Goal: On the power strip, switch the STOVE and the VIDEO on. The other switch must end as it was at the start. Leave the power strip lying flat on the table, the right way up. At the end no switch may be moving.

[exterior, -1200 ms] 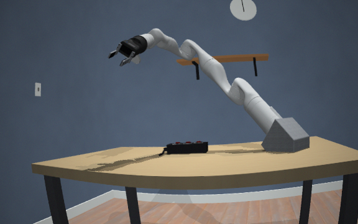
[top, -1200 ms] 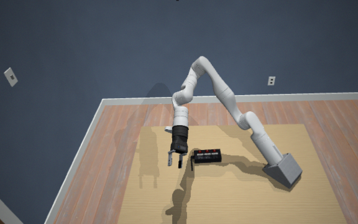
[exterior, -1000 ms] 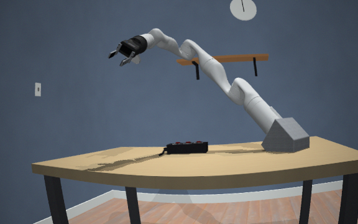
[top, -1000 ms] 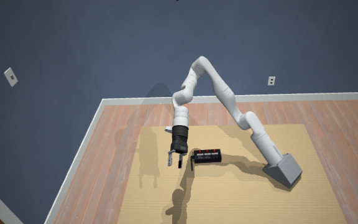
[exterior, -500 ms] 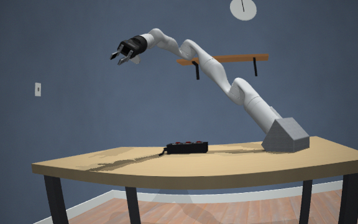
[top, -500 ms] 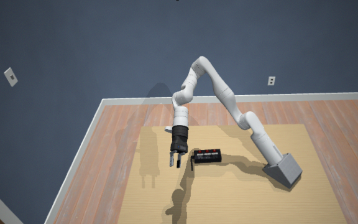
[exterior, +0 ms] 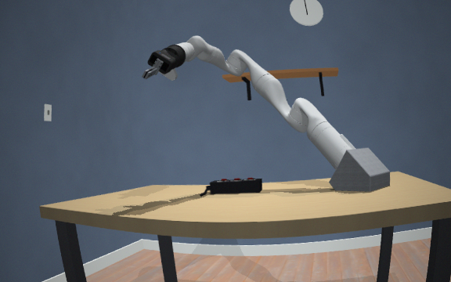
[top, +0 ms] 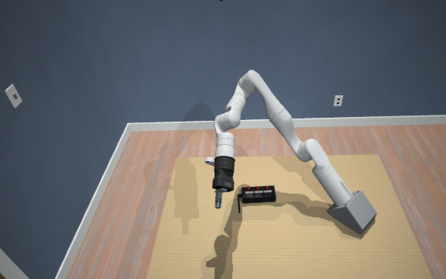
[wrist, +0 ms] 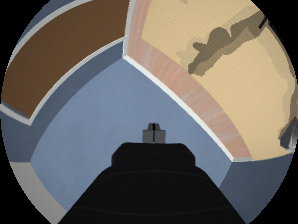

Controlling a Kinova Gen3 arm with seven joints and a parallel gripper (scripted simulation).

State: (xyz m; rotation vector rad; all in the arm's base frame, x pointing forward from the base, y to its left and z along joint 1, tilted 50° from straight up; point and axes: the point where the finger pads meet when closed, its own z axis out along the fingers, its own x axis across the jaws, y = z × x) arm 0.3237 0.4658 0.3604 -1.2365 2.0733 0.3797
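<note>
A black power strip (top: 259,194) (exterior: 236,186) with three red switches along its top lies flat on the wooden table (top: 285,240) (exterior: 249,211). A short black cable stub leaves its left end. My gripper (top: 217,203) (exterior: 147,74) (wrist: 153,129) is shut with nothing between its fingers. It hangs high in the air, far above the table and to the left of the strip. In the wrist view the fingers point out past the table edge, and the strip does not show there.
The arm's grey base (top: 352,212) (exterior: 360,170) stands on the table to the right of the strip. A wooden shelf (exterior: 288,74) is on the back wall. The table's left edge lies below the gripper.
</note>
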